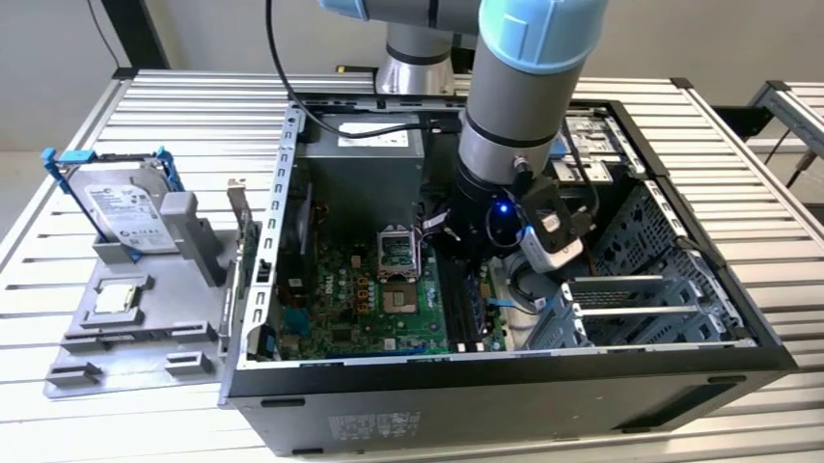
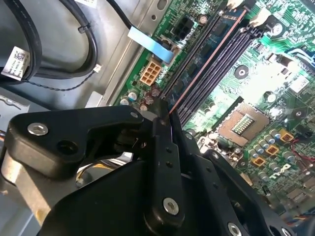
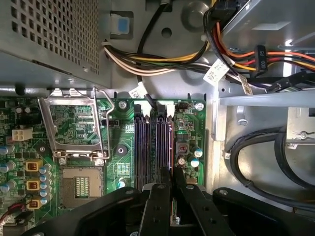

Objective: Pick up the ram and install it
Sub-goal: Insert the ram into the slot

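Observation:
Inside the open computer case [image 1: 515,395], my gripper [image 1: 472,253] hangs low over the green motherboard [image 1: 386,309]. In both wrist views its black fingers [image 2: 165,110] [image 3: 172,172] stand close together on the near end of the ram [image 2: 206,64], a thin dark stick seen edge-on. The ram [image 3: 171,142] runs along the outermost of the black memory slots [image 3: 147,147], the one nearest the board's edge. I cannot tell whether it is pressed fully in. The white latches [image 3: 167,109] at the slots' far end are visible.
An open processor socket [image 3: 78,184] with a raised metal frame [image 3: 71,123] lies beside the slots. Bundled cables [image 3: 162,61] and a power supply [image 1: 367,159] crowd the case's far end; a drive cage [image 1: 644,299] is alongside. A hard drive [image 1: 123,207] and processor chip [image 1: 116,299] rest on a grey fixture outside.

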`<state>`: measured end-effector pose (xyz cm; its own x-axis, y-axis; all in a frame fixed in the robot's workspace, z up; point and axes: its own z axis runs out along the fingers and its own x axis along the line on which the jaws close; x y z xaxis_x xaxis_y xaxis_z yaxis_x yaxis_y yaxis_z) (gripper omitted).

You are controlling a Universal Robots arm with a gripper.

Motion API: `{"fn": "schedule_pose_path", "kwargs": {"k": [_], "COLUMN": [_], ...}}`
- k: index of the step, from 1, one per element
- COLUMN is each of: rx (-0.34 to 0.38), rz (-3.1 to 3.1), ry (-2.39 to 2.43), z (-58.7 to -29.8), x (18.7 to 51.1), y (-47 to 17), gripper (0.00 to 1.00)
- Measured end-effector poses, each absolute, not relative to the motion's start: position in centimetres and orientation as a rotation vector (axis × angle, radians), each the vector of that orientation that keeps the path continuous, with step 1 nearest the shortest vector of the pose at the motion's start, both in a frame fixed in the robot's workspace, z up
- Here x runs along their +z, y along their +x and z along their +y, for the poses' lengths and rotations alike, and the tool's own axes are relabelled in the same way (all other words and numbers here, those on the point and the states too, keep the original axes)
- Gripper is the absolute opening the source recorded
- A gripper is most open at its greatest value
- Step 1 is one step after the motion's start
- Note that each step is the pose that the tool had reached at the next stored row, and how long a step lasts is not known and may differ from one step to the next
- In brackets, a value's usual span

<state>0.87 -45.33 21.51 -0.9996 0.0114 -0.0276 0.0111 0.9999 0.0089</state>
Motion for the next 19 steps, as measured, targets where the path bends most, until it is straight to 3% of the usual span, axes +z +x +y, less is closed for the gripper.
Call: {"fn": "schedule_pose_path", "kwargs": {"k": [19], "rx": [0.013], "rz": [3.113], "ry": [0.056], "z": [-45.31], "x": [20.73], "y": [0.83], "gripper": [0.00]}}
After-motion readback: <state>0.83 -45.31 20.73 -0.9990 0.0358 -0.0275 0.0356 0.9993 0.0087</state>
